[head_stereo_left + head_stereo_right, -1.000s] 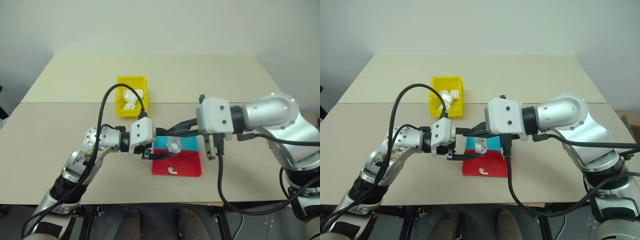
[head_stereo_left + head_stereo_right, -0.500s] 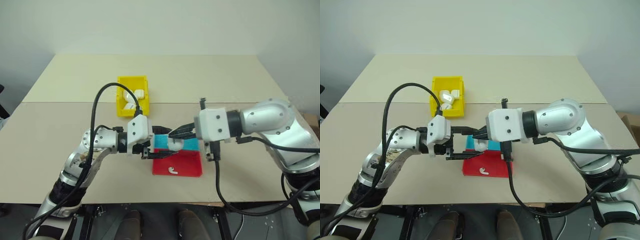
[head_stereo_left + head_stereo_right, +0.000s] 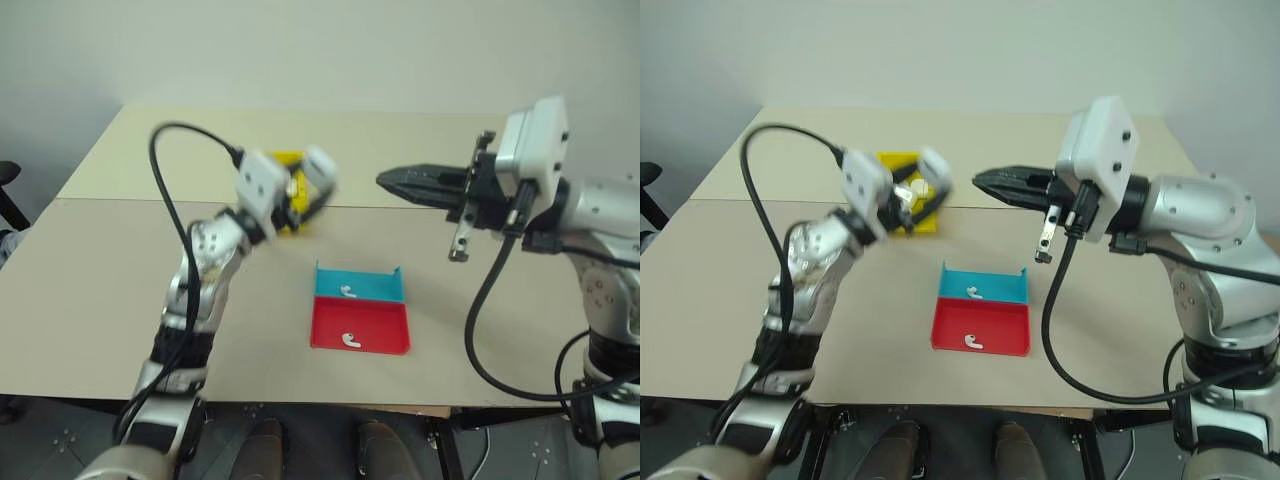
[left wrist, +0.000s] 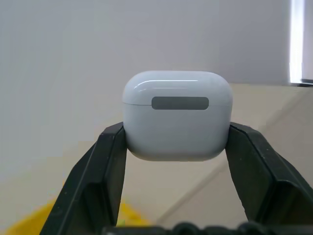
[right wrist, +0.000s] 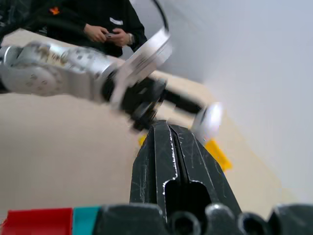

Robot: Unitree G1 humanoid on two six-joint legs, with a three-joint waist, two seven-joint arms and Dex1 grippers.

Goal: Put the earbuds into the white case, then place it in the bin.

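The white case [image 4: 176, 115], lid closed, is pinched between my left gripper's [image 4: 176, 134] two black fingers. That gripper [image 3: 318, 180] is raised above the table just in front of the yellow bin [image 3: 902, 195], which it partly hides. One earbud [image 3: 347, 291] lies in the blue tray [image 3: 380, 288] and another earbud [image 3: 349, 339] in the red tray [image 3: 385, 330]. My right gripper [image 3: 385, 180] hovers shut and empty, high over the table to the right of the case, pointing left. The right wrist view has the case [image 5: 210, 120] ahead of its shut fingers [image 5: 168, 147].
The bin holds a few other white items [image 3: 920, 187]. The two flat trays sit one behind the other near the table's front middle. A person [image 5: 105, 24] stands beyond the table's left side. Bare tabletop lies to the left and right of the trays.
My left arm swung up and away from the trays, carrying the case toward the bin. The right gripper pulled back to the right and rose. The head view also shifted.
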